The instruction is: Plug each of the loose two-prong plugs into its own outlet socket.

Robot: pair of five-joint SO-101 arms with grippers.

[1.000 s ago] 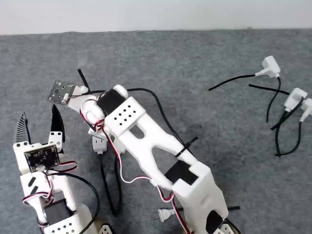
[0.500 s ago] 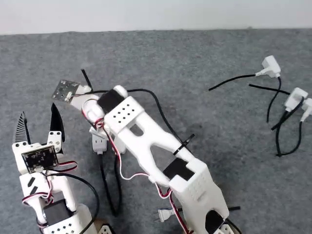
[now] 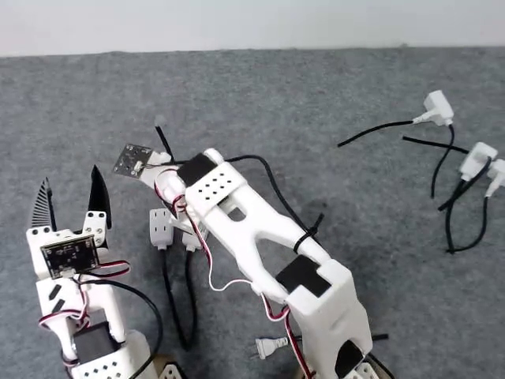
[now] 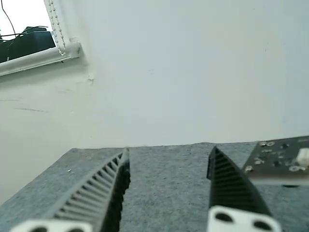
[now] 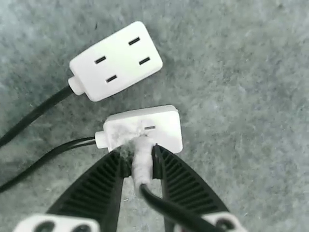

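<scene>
Loose plug (image 3: 268, 346) lies nearest, at the near edge. Left gripper (image 3: 71, 180), near left: fingers apart, empty. Right gripper (image 5: 140, 157) clamped on a second plug (image 5: 141, 170) touching a white socket block (image 5: 161, 130); three more plugs (image 3: 438, 106) far right.

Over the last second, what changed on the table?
The right arm swung its wrist rightward in the high view. The right gripper is shut on a plug against the smaller outlet. The left gripper edged the same way, open. The four-slot outlet, the plugs at the far right and the plug near the arm bases stayed put.
</scene>
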